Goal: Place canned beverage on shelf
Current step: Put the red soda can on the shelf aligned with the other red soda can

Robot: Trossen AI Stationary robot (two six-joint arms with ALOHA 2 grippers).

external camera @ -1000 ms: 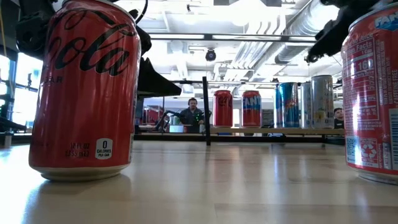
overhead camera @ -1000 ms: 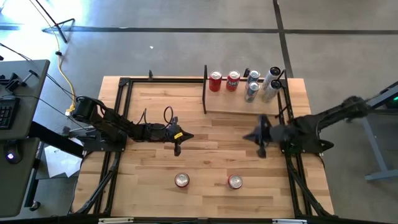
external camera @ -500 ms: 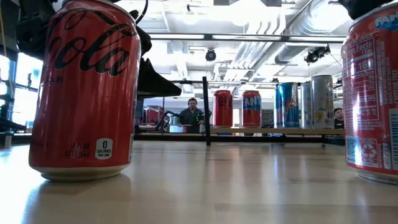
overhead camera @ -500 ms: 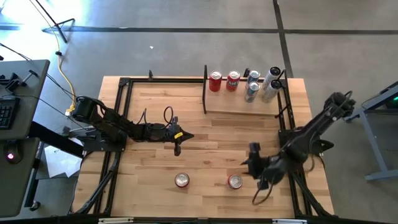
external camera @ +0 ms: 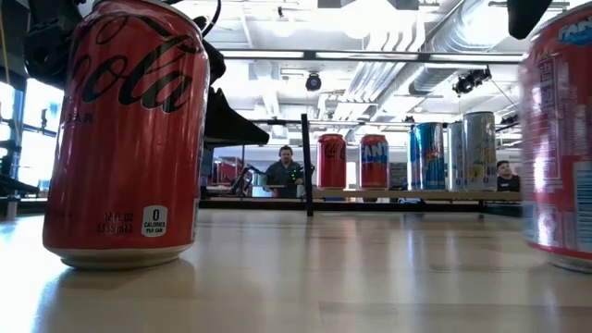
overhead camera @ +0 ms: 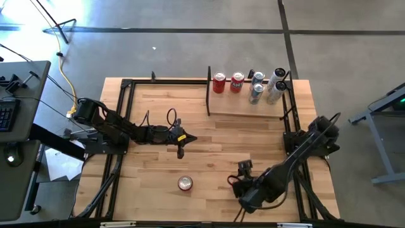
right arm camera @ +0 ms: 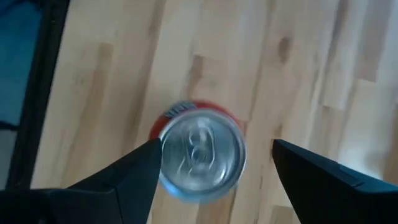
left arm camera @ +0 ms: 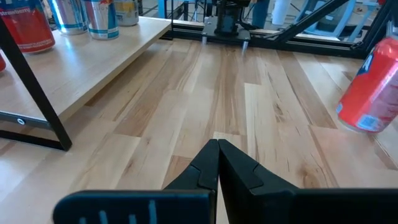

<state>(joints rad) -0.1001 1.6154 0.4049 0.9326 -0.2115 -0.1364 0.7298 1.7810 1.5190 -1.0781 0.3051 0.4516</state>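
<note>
A red Fanta can (right arm camera: pixel 200 154) stands upright on the table near its near edge, right of the middle; it also shows in the low view (external camera: pixel 560 148). My right gripper (right arm camera: pixel 214 152) is open above it and points down, one finger on each side of the can's top. In the high view my right gripper (overhead camera: pixel 239 178) hides this can. A red Coca-Cola can (overhead camera: pixel 184 183) stands to its left. My left gripper (overhead camera: pixel 180 149) is shut and empty over the table's middle left. The shelf (overhead camera: pixel 247 109) lies at the far right. My right gripper has one finger (right arm camera: pixel 146 165) close against the Fanta can's rim (right arm camera: pixel 163 155); I cannot tell whether it touches. The other finger (right arm camera: pixel 292 155) stands well apart from the can.
On the shelf stand two red cans (overhead camera: pixel 219 82) and several silver and blue cans (overhead camera: pixel 266 85), beside the upright black divider (overhead camera: pixel 209 92). A black frame (overhead camera: pixel 123 126) runs round the table's edges. People show in the room behind (external camera: pixel 285 171).
My right gripper has swung from in front of the shelf toward the table's near edge and come down over the Fanta can, turning to point straight down. The left arm has kept still.
</note>
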